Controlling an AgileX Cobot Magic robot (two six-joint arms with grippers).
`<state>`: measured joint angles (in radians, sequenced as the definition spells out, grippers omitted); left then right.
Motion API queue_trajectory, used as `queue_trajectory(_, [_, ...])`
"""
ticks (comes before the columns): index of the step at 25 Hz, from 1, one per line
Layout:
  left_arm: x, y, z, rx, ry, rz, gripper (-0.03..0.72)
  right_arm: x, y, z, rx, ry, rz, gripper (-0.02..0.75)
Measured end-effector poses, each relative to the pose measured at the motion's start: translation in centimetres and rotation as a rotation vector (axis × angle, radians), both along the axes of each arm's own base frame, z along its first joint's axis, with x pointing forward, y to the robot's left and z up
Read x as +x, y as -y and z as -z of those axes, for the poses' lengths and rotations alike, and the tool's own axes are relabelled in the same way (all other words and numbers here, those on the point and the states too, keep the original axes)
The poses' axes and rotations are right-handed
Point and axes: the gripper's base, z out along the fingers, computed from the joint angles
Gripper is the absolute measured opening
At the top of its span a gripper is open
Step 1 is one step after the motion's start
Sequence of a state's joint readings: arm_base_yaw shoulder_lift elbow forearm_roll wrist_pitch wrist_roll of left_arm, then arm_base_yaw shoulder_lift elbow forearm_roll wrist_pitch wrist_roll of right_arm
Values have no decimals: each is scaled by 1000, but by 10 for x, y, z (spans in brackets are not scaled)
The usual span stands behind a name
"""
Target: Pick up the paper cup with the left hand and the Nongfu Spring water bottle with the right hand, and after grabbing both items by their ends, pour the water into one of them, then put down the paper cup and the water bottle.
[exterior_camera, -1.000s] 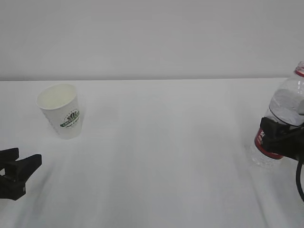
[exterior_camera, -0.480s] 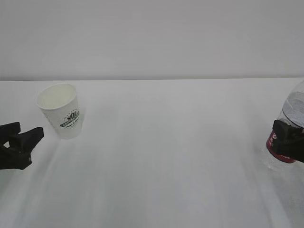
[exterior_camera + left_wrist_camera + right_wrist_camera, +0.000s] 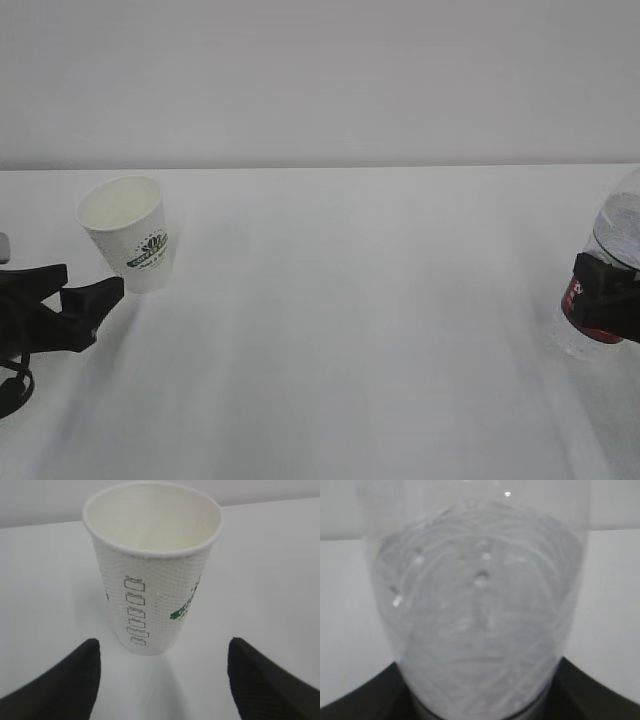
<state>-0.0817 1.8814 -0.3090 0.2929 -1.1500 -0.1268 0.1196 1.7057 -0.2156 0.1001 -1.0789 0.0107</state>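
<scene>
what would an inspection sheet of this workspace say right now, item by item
surface: plain white table top, no spills seen
paper cup: small white textured paper cup with a green logo, upright, empty inside in the left wrist view, ungripped
water bottle: clear plastic bottle with a red label at the right edge, partly cut off, top out of view
clutter: nothing seen
left hand: black two-fingered hand open, fingertips just short of the cup, one either side in the left wrist view
right hand: black hand closed around the bottle at the label
cables: a black loop under the left hand
surroundings: bare pale wall behind the table
</scene>
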Motion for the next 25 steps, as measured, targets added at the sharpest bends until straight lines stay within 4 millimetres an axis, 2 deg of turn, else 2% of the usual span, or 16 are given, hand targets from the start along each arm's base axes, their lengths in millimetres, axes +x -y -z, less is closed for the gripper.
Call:
queue_trajectory(6, [13,2,13,1,-20,14,618,0,0,0,-2,0,-1,421])
queue_trajectory(25, [38,9,30,2,-23,57,620,0,0,0,-15,0,-5,421])
